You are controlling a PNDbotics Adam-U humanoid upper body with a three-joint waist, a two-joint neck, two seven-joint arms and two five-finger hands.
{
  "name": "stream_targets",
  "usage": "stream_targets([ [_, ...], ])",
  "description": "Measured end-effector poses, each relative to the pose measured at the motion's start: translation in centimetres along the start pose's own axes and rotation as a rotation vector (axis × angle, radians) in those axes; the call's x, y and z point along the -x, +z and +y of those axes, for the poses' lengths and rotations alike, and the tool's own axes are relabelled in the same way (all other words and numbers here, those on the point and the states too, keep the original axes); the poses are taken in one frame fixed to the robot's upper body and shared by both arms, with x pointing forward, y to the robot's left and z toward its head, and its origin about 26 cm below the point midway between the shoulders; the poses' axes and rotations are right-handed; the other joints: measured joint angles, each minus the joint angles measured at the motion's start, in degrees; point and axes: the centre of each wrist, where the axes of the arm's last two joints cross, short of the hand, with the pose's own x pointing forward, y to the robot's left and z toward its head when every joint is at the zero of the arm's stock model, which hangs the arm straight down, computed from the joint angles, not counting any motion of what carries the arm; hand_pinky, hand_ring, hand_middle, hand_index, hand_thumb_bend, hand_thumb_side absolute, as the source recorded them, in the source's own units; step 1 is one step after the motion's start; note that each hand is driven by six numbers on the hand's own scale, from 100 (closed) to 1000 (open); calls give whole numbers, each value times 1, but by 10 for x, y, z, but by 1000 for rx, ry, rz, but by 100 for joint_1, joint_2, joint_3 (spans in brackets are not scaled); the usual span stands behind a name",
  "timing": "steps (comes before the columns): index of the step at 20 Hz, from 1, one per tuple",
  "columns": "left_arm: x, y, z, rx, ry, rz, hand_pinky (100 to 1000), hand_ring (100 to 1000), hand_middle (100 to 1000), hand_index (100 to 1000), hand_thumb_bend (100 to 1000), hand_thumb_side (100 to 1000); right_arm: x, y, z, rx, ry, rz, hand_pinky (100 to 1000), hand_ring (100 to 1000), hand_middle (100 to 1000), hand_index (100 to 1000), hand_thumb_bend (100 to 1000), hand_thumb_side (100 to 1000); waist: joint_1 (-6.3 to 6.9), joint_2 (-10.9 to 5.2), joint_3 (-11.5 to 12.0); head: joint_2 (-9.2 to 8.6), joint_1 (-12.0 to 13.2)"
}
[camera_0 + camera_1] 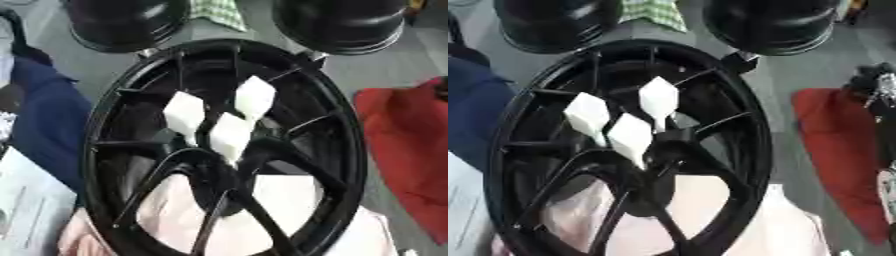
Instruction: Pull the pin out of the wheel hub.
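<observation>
We are looking down at a black wheel hub [348, 150] that is filling most of the view, its rim running from the far middle of the bench to the near edge. Three white pins are standing in its centre, where the spokes are meeting. The left pin [185, 114] and the upper pin [255, 96] are sitting side by side with a narrow gap between them. The near pin [230, 135] is sitting just below that gap, close to both, with its narrow end pointing down toward the middle of the hub. All three are leaning slightly and flaring wider at the top.

A pale pink cloth [289, 197] is showing through the near spokes, under the hub. A red cloth [407, 145] is lying to the right of the rim, and a dark blue fabric [48, 120] is lying to its left. Two round black objects [337, 22] are sitting beyond the hub, with a green checked cloth [219, 11] between them.

The right robot hand [883, 87] is showing only as a black and silver shape at the right edge of the right eye view – apart from the hub and touching none of the pins – and we cannot tell whether it is open or closed. The left robot hand is just showing at the left edge of the left eye view.
</observation>
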Motion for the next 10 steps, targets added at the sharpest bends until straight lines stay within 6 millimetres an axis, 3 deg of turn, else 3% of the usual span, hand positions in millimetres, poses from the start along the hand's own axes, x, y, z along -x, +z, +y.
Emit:
stream_targets([
  [10,-8,-9,6,33,-54,-44,635,642,518,685,695,457,1,1,-1,-3,2,3,752,681,610,720,100,756,40,1,-1,40,-93],
])
